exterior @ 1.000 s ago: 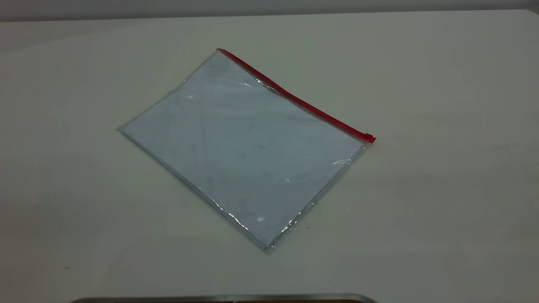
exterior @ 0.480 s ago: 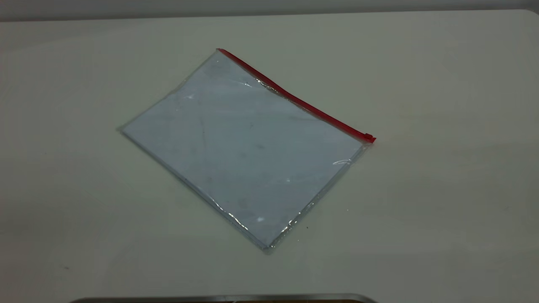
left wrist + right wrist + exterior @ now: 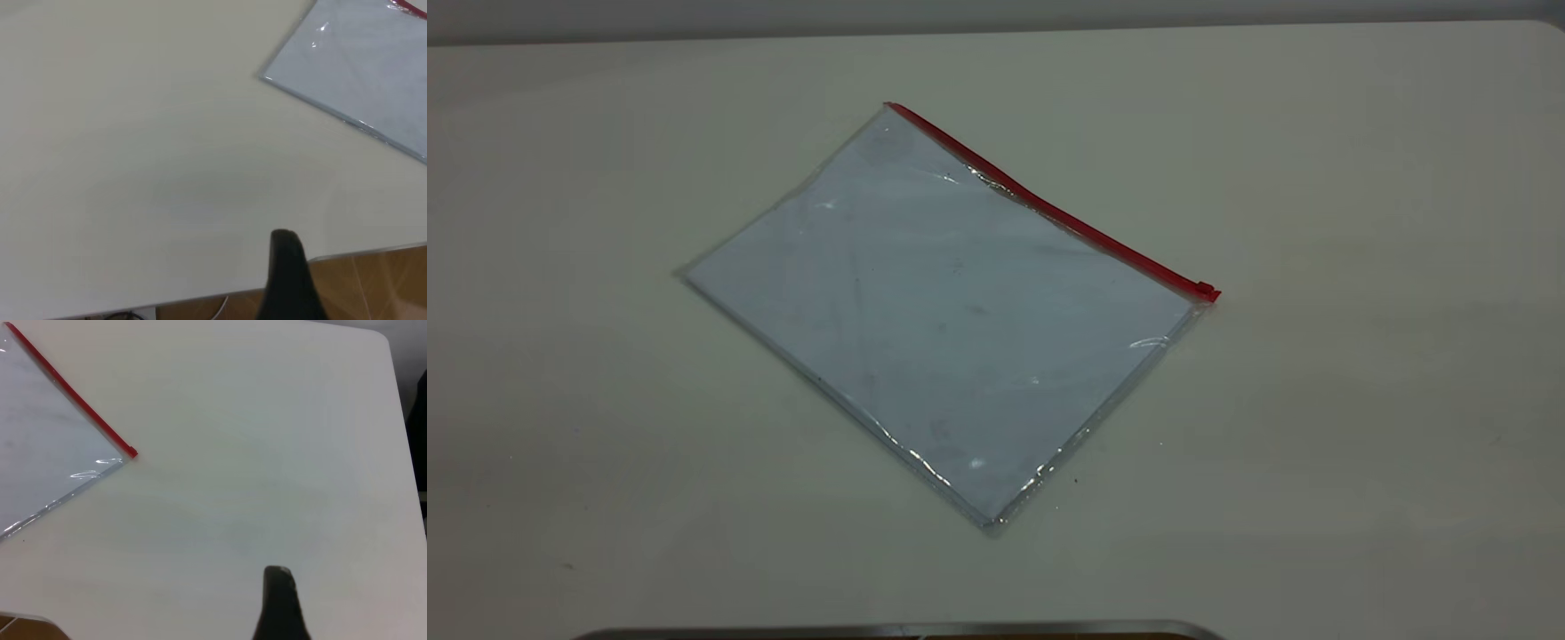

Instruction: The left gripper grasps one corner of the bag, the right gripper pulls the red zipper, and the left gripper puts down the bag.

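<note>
The bag [image 3: 943, 311], a clear pouch with a pale bluish-white sheet inside, lies flat and turned diagonally on the white table [image 3: 1360, 267]. The red zipper [image 3: 1049, 209] runs along its far long edge, and the slider tab [image 3: 1207, 291] sits at the right-hand corner. Neither gripper appears in the exterior view. In the left wrist view the left gripper [image 3: 285, 267] is a dark tip over the table's edge, well away from the bag [image 3: 360, 60]. The right gripper [image 3: 279, 593] hovers over bare table, apart from the bag [image 3: 47, 447] and the slider tab [image 3: 132, 452].
A grey metal strip [image 3: 898, 629] lines the near edge in the exterior view. Brown floor [image 3: 373, 280] shows beyond the table's edge in the left wrist view. The table's rounded corner [image 3: 380, 337] appears in the right wrist view.
</note>
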